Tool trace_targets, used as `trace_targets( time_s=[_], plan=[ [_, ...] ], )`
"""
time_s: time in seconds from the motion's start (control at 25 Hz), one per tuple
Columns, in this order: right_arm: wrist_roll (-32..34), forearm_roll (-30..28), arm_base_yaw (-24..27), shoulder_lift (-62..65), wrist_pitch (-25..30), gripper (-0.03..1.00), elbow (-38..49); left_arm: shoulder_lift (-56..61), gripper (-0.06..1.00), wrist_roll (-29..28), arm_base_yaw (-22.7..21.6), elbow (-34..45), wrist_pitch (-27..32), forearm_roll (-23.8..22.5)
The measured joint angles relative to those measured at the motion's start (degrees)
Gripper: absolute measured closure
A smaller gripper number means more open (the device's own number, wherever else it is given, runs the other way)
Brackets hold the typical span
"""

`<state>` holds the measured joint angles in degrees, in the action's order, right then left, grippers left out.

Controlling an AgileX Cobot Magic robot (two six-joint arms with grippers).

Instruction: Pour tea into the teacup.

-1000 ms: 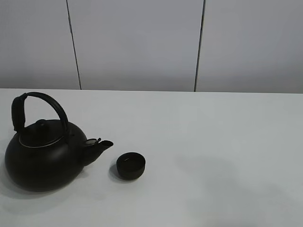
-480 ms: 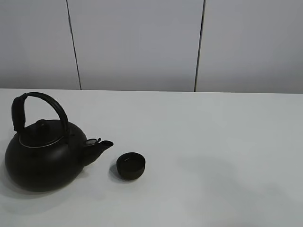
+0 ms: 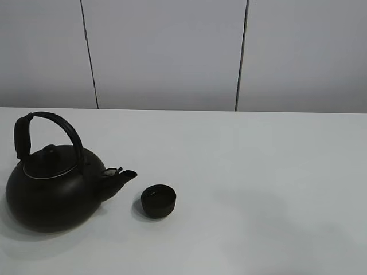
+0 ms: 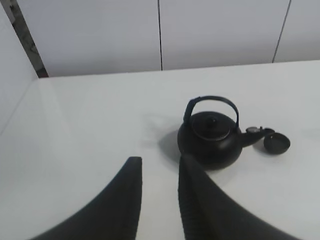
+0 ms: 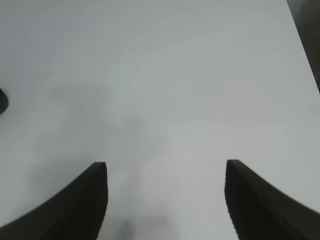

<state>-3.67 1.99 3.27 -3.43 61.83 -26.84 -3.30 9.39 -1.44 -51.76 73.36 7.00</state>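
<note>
The teacup (image 3: 158, 201), small, low and matte black, stands on the white table (image 3: 258, 166) just right of the spout of the big black kettle (image 3: 51, 192) at the left. Neither gripper shows in the exterior high view. In the left wrist view my left gripper (image 4: 160, 159) is empty, its fingers a narrow gap apart, well short of the kettle (image 4: 209, 136) and the teacup (image 4: 277, 144) beyond it. In the right wrist view my right gripper (image 5: 166, 164) is about half open and empty over bare table (image 5: 165, 75). A dark sliver (image 5: 2, 100) shows at that frame's edge.
A grey panelled wall (image 3: 166, 51) rises behind the table's far edge. In the right wrist view the table's edge (image 5: 302, 45) runs along one side. A faint shadow (image 3: 258, 212) lies on the table right of the teacup.
</note>
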Motion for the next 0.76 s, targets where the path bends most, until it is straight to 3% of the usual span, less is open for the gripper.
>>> trace_targets(
  time_s=[0.24, 0.48, 0.76],
  plan=[
    [0.0, 0.0, 0.0, 0.0, 0.0, 0.5, 0.0, 4.31, 0.76, -0.74, 0.0, 13.76, -1.45, 0.13],
    [0.0, 0.0, 0.0, 0.0, 0.0, 0.5, 0.0, 4.26, 0.76, -0.68, 0.0, 20.31, -7.78, 0.8],
    [0.0, 0.0, 0.0, 0.0, 0.03, 0.5, 0.0, 4.26, 0.76, -0.28, 0.0, 23.87, -7.9, 0.52]
  ],
)
